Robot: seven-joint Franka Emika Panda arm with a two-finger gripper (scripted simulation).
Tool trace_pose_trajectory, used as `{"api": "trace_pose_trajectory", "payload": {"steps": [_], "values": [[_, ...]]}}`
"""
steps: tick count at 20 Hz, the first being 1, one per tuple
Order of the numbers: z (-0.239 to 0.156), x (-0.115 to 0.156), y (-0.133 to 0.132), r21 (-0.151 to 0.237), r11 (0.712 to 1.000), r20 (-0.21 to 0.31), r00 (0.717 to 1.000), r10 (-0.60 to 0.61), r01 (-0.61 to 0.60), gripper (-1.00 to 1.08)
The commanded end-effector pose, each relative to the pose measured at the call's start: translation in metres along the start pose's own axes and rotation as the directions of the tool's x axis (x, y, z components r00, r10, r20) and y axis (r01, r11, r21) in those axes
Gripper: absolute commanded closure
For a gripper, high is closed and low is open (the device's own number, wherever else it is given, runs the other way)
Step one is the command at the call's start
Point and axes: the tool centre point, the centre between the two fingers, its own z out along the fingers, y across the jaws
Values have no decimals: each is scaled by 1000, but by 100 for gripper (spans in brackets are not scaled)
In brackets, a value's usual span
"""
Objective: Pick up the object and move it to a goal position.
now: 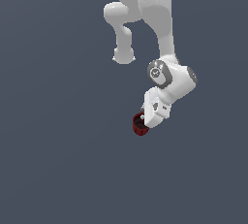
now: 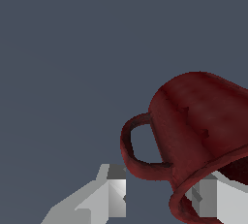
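The object is a dark red cup [image 2: 193, 121] with a loop handle and a dark hollow inside. In the wrist view it fills the space just beyond my fingers. My gripper [image 2: 162, 179] straddles the cup's rim beside the handle. One white finger [image 2: 114, 194] stands outside the wall with a gap to it, and the other finger [image 2: 218, 201] is inside the opening. The jaws stand apart. In the exterior view the cup [image 1: 139, 126] sits at the tip of my white gripper [image 1: 145, 118], which partly covers it.
A plain dark grey-blue surface [image 1: 58, 160] fills the whole scene. My white arm [image 1: 160, 19] reaches down from the upper middle of the exterior view. No goal marker shows.
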Motion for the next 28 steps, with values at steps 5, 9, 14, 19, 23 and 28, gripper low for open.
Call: {"api": "trace_pose_trajectory", "payload": {"steps": [5, 9, 14, 19, 23, 28], "values": [[1, -1, 0, 1, 1000, 0, 1000, 1, -1, 108], [-4, 0, 2, 1, 1000, 0, 1000, 1, -1, 108], [-23, 1, 10, 2, 1000, -1, 1000, 1, -1, 108], [-54, 4, 23, 3, 1000, -2, 1000, 0, 0, 108], [-84, 7, 35, 4, 1000, -4, 1000, 0, 0, 108], [-125, 11, 53, 4, 1000, -5, 1000, 0, 0, 108]]}}
